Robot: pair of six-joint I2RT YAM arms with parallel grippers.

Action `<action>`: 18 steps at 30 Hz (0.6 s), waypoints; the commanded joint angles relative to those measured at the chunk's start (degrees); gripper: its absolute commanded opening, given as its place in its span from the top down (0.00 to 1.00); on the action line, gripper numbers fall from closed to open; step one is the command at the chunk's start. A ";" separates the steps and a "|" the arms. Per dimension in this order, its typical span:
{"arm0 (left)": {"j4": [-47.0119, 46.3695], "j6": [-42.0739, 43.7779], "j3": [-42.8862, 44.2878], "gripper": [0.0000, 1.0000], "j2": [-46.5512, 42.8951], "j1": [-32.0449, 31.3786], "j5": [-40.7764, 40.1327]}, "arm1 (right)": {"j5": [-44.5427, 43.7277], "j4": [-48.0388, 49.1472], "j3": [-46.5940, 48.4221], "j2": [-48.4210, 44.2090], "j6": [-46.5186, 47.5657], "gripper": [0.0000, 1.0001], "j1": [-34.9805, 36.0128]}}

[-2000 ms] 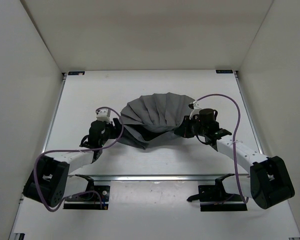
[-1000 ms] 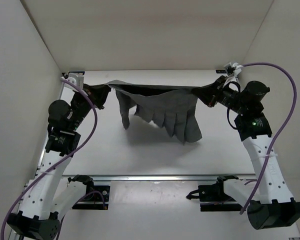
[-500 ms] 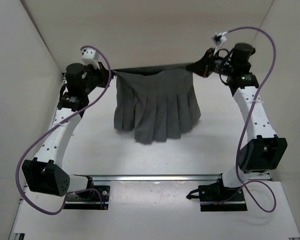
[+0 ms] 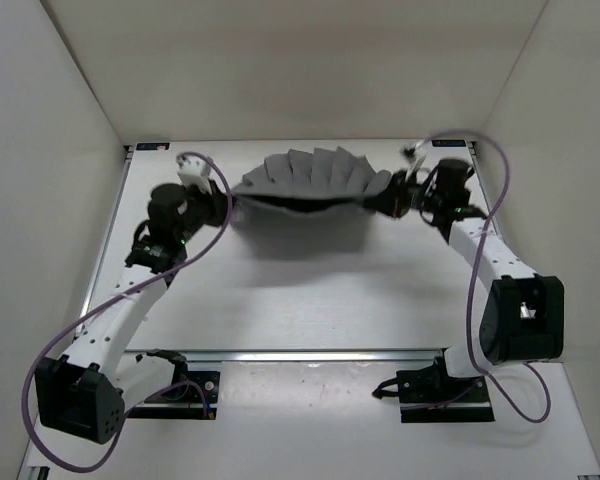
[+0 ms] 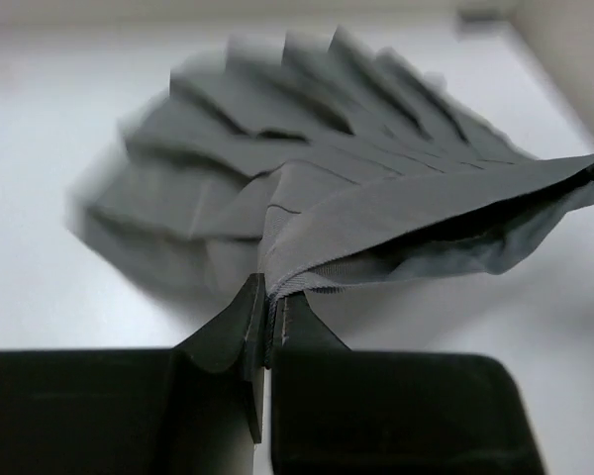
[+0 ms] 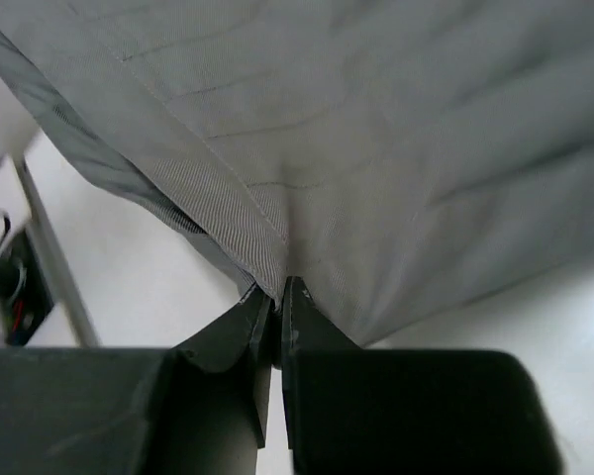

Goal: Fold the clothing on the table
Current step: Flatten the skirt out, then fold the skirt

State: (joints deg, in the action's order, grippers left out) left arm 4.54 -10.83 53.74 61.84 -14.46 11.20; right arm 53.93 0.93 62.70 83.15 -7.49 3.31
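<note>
The clothing (image 4: 310, 180), a dark grey pleated skirt, hangs stretched between both grippers above the far half of the white table (image 4: 310, 290), its pleats fanned toward the back. My left gripper (image 4: 225, 203) is shut on the waistband's left end; in the left wrist view its jaws (image 5: 267, 302) pinch the ribbed edge of the clothing (image 5: 376, 198). My right gripper (image 4: 388, 197) is shut on the right end; in the right wrist view its jaws (image 6: 275, 297) grip a fold of the clothing (image 6: 376, 148). A shadow lies on the table under the fabric.
White walls (image 4: 60, 110) enclose the table on three sides. Metal rails run along the left edge (image 4: 108, 250) and the near edge (image 4: 320, 352). Purple cables (image 4: 490, 160) loop off both arms. The arm bases (image 4: 170, 385) sit at the near edge.
Both arms have come down and forward from the raised position at the back wall. The skirt, hanging flat half a second ago, now flares backward with its pleats fanned out and blurred.
</note>
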 commanded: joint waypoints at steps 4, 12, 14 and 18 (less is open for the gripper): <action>5.91 -10.70 -17.61 0.99 -7.87 -4.60 -2.32 | -11.38 5.05 -22.25 -10.36 0.28 1.00 9.24; 28.32 -7.36 -19.19 1.00 -14.65 -6.55 0.14 | -17.55 -5.67 -32.37 -24.43 -7.89 1.00 16.46; 30.70 -6.75 -19.28 1.00 -15.52 -7.77 0.58 | -16.32 -7.52 -32.64 -25.84 -9.65 1.00 15.33; 35.52 -7.10 -16.21 1.00 -16.32 -9.89 2.67 | -12.72 -17.59 -32.29 -32.59 -8.00 1.00 9.36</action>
State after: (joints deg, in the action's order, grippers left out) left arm 33.63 -18.39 33.82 46.61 -23.40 10.72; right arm 39.46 -10.04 30.04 55.09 -14.90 15.97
